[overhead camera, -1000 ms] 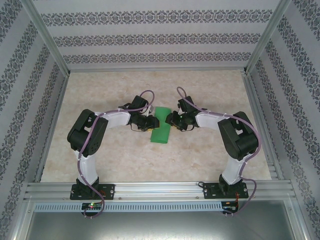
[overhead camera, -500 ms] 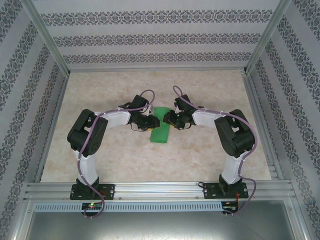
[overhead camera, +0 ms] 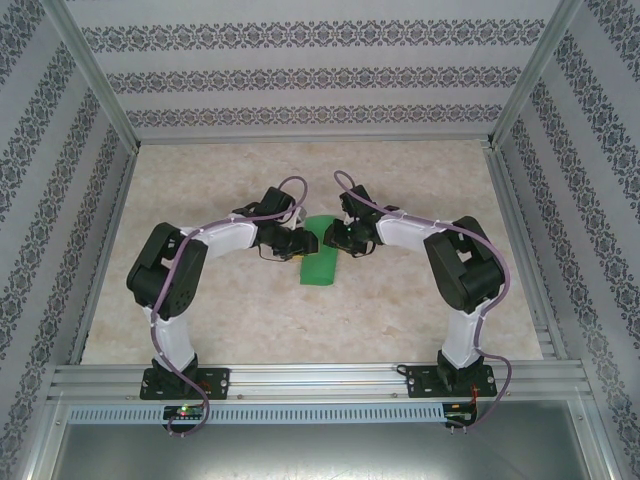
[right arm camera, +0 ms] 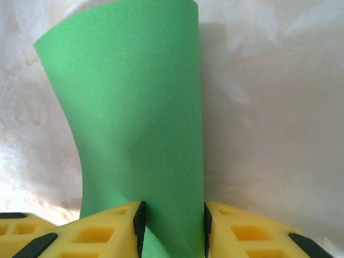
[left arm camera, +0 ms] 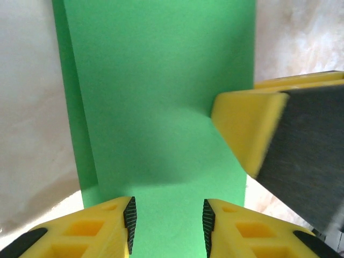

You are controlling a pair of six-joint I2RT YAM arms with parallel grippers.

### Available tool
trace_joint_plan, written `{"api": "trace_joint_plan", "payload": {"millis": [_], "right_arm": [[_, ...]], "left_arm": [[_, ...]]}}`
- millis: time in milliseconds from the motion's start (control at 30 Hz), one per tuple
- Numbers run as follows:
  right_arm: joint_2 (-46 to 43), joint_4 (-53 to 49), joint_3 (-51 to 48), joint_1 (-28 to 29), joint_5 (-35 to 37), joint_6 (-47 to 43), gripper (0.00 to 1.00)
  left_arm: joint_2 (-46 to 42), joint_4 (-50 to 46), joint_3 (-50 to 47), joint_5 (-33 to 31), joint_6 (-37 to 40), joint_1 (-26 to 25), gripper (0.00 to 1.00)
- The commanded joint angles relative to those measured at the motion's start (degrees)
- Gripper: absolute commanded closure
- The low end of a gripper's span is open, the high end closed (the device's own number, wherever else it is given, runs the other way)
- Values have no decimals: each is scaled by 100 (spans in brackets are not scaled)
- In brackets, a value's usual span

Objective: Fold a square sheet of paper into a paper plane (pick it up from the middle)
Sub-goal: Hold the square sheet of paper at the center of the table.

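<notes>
Mid-table, folded bright-green square sheet of paper (overhead camera: 320,262)

Bright, even light; soft shadows; wrist views blurred up close, marble washed out.

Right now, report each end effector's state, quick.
Left end effector: part open, the folded green paper between its fingers; grip cannot be told.
Right end effector: part open at the paper, which curls up between its fingers.
</notes>
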Motion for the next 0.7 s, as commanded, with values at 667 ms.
{"api": "trace_joint_plan", "payload": {"millis": [667], "right_arm": [[380, -818, 599, 322, 772, -152, 61]], "left_arm": [[-1061, -765, -341, -834, 303, 169, 58]]}}
